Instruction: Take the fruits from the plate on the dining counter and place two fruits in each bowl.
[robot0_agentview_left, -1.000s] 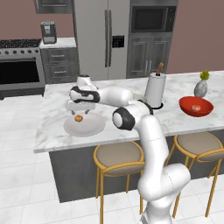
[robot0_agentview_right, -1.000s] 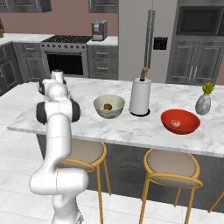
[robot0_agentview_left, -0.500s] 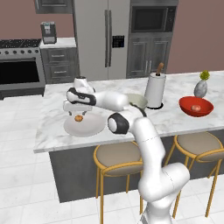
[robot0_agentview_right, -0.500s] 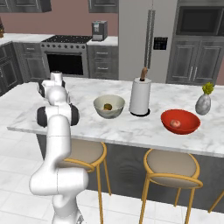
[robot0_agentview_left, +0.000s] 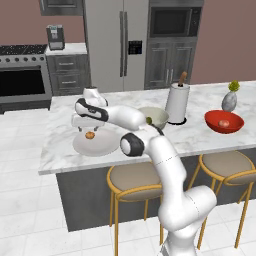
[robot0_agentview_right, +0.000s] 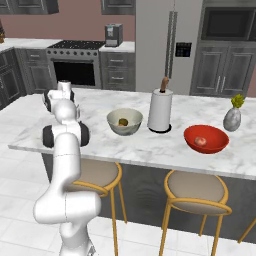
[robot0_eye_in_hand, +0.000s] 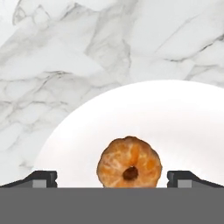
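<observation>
An orange-brown fruit lies on the pale grey plate, between the two spread fingertips of my open gripper. From the left base view the gripper hangs just over that fruit and the plate on the dining counter. The green fruit sits in the beige bowl. The reddish fruit rests in the red bowl. The other orange-brown fruit is partly in view beside the green one.
A paper towel holder stands between the two bowls, and a small vase sits behind the red bowl. Stools line the counter's near side. My own forearm blocks the plate from the right base camera.
The arm's elbow has swung slightly left and down, bringing the hand lower over the plate. The orange fruit has not moved.
</observation>
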